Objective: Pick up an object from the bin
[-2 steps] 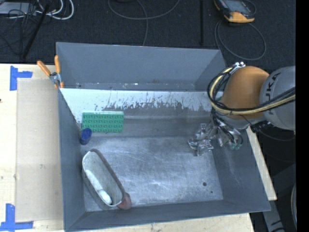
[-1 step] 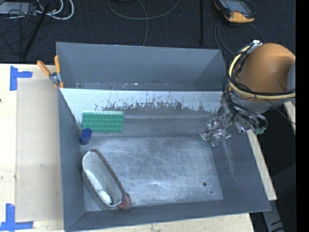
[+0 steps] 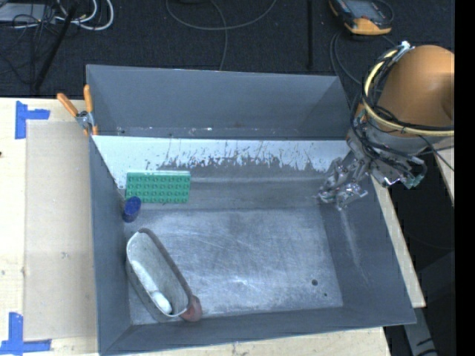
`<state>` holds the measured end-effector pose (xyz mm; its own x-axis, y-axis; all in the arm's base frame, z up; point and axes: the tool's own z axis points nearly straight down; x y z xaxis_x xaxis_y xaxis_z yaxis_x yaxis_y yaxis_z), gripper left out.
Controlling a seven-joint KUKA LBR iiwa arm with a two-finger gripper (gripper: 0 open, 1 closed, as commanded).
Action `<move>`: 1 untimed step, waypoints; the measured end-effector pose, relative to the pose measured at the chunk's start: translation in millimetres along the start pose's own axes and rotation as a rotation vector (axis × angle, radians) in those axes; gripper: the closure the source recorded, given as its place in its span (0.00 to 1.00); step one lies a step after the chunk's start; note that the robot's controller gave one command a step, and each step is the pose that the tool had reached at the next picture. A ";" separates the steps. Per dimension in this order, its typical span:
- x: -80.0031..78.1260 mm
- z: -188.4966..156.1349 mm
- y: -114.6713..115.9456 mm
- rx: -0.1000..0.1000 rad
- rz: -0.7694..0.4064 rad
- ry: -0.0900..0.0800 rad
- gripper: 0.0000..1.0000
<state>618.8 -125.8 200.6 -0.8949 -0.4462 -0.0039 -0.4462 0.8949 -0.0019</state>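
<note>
while our gripper [image 3: 340,189] hangs at mid right of the frame over bare bin floor [image 3: 260,251], we judge the pick not yet begun, and we cannot tell whether it is spread or pressed together. candidates lie at left: a flat green studded plate [image 3: 157,187], a small blue cap [image 3: 131,209], a long grey shoe-like thing [image 3: 158,274].

Dark floor [image 3: 260,47], looped black cables [image 3: 223,28] across it, white cords [image 3: 96,4] top left, yellow-edged device [image 3: 361,15] top right

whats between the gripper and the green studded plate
Nothing lies there. In the camera view, only bare grey bin floor runs between the gripper and the green studded plate.
</note>
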 end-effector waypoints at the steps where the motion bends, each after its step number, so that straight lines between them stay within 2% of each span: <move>1: 17.4 -19.5 30.5 -0.003 -0.125 0.002 1.00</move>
